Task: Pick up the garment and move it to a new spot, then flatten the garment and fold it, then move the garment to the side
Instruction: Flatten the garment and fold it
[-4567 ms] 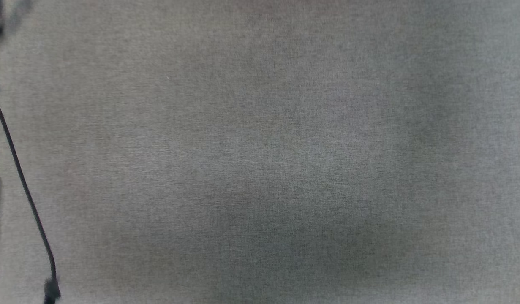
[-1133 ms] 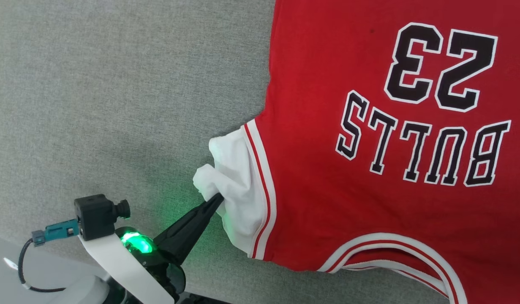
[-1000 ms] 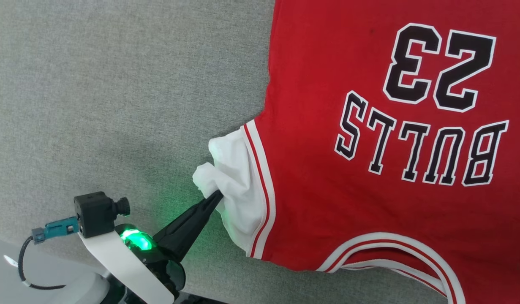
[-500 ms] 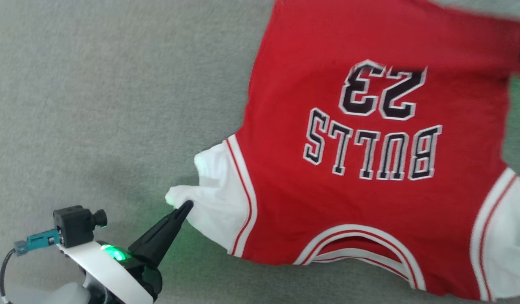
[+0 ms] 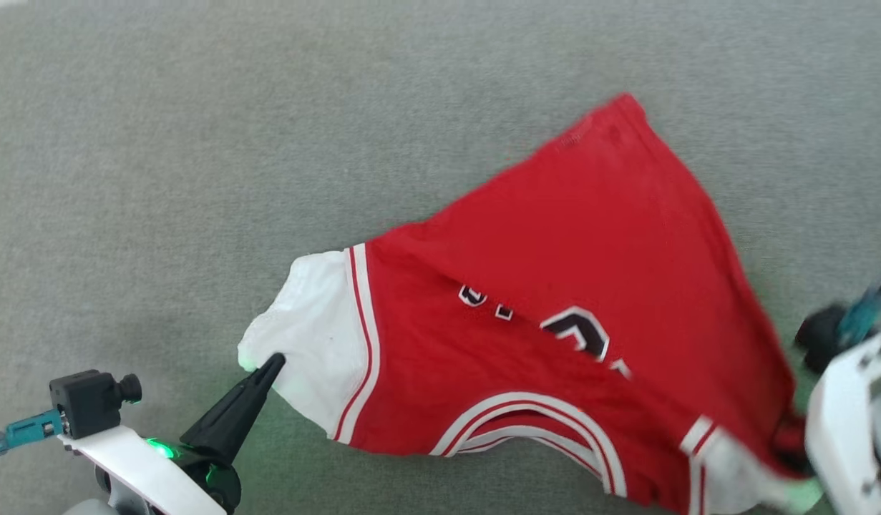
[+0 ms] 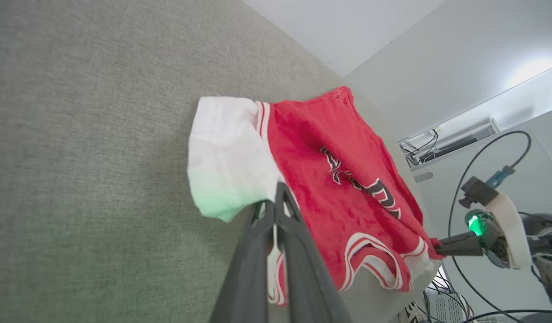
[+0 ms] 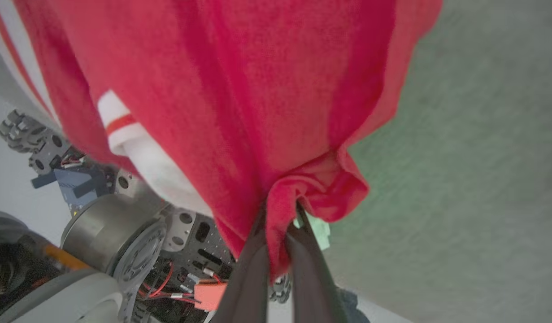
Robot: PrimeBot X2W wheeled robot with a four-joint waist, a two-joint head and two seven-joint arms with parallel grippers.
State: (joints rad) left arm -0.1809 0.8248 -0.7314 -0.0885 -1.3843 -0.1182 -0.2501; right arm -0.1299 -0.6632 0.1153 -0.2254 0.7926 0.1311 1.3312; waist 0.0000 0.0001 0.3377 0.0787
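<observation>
Both dark-fingered grippers, left gripper (image 5: 272, 361) and right gripper (image 7: 280, 211), clamp the red white-sleeved fabric jersey (image 5: 590, 236); earlier flat, now partly folded over between them: folding underway.

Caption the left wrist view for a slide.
Left gripper pinches the white sleeve of the garment over grey surface.

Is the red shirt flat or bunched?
Flat, with one part folded over. The jersey has a fold hiding most lettering; the left gripper and right gripper pinch its ends.
</observation>
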